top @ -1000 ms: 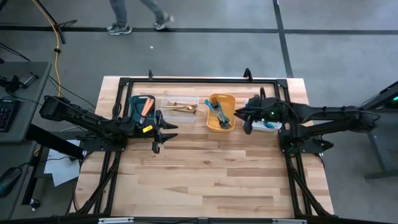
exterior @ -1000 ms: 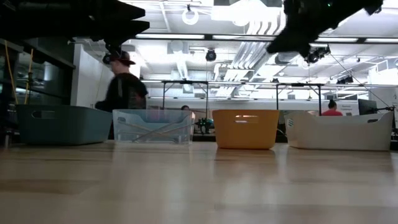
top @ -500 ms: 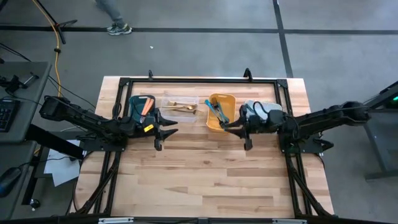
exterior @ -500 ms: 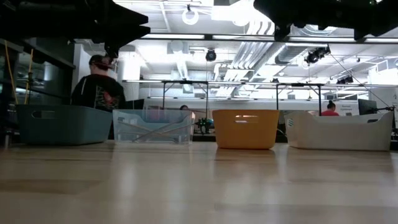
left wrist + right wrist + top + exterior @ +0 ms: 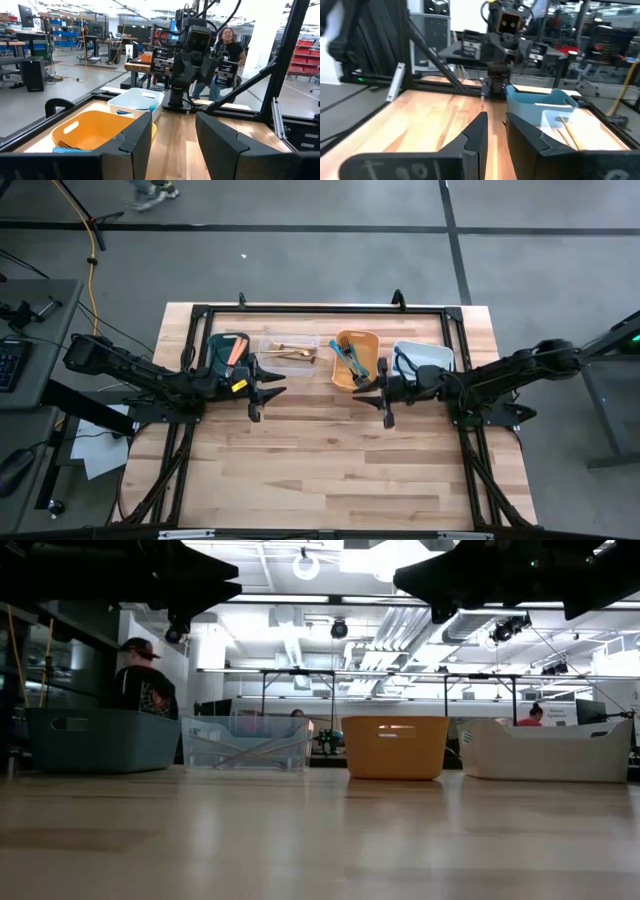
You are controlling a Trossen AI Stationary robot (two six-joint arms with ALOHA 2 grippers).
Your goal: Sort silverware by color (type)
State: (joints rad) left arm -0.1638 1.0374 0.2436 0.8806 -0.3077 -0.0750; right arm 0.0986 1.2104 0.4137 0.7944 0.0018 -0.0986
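Observation:
The silverware lies in four bins along the table's far edge. Salmon-orange pieces are in the teal bin. Gold ones lie in the clear bin. Teal-blue forks rest in the orange bin. The white bin holds a blue piece. My left gripper hovers open in front of the teal and clear bins. My right gripper hovers in front of the orange bin, its fingers a narrow gap apart, holding nothing.
A black frame runs along the table's far edge behind the bins. Bare wood fills the near half of the table. The two grippers face each other across the middle. A person stands in the room beyond.
My right gripper has drawn back from above the white bin toward the table's near edge and a little left. It now sits in front of the orange bin and leaves the white bin uncovered. A person beyond the far edge has walked off to the left.

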